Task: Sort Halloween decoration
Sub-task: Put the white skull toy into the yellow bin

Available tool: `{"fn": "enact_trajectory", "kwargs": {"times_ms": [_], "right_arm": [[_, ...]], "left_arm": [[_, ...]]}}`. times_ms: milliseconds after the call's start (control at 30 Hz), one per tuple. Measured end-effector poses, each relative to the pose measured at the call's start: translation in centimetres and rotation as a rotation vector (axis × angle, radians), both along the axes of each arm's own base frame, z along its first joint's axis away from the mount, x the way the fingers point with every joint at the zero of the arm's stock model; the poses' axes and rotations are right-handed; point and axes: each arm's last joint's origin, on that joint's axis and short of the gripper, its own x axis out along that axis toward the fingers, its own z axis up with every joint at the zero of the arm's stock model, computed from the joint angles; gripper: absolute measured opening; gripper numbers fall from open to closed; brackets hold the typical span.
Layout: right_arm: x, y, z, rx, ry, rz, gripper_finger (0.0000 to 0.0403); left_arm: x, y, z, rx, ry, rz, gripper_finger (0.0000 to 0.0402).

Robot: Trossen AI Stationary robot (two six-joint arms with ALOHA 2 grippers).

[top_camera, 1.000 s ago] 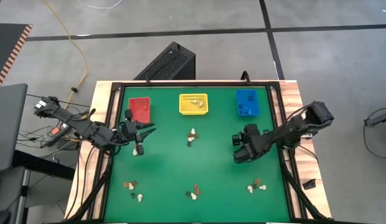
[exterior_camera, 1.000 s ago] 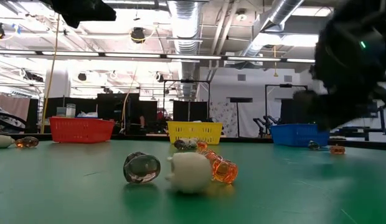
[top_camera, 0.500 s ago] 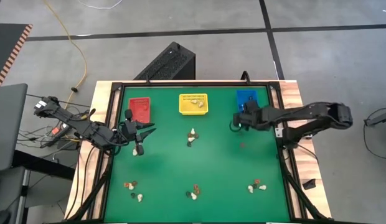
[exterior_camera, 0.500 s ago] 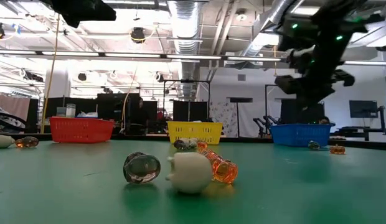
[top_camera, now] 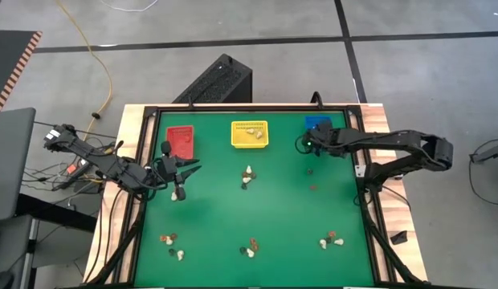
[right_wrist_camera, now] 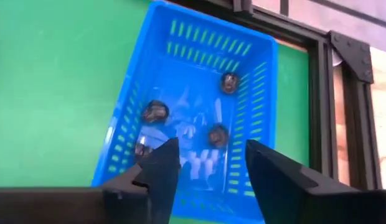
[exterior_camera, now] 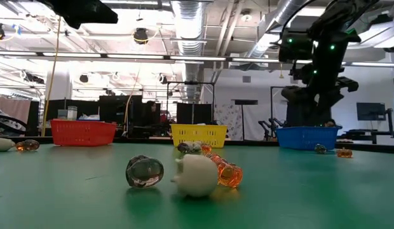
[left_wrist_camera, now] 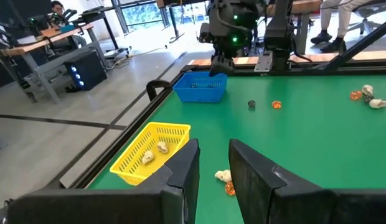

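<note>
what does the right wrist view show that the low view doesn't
Only the right wrist view: the inside of the blue bin, with dark trinkets lying in it, seen between the open right gripper fingers.

Only the low view: the red bin, the yellow bin, and a close cluster of a clear, a white and an orange trinket on the mat.

Both: the blue bin and the green mat.

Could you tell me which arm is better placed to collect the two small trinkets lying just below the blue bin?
The right: its gripper hangs open over the blue plastic bin, and the two small dark and orange trinkets lie close beneath. The left gripper sits far across the green table.
</note>
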Motion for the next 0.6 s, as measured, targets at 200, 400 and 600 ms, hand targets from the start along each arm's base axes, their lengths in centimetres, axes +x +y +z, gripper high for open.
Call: {"fn": "enact_trajectory", "kwargs": {"times_ms": [200,400,600], "right_arm": [[1.9,2.5,1.6,0.065,-0.112,0.188,0.0234],[5.9,8.2,2.1,-0.018,-0.326,0.494,0.0233],[10.8,13.3,-1.0,-0.155,-0.41,0.741,0.0232]], "left_arm": [[0.0,-0.1,-0.2,0.012,0.023,-0.039,0.0077],[0.1,-0.2,-0.2,0.018,0.037,-0.092,0.0077],[0.1,-0.2,-0.2,0.001,0.031,-0.09,0.0077]]}}
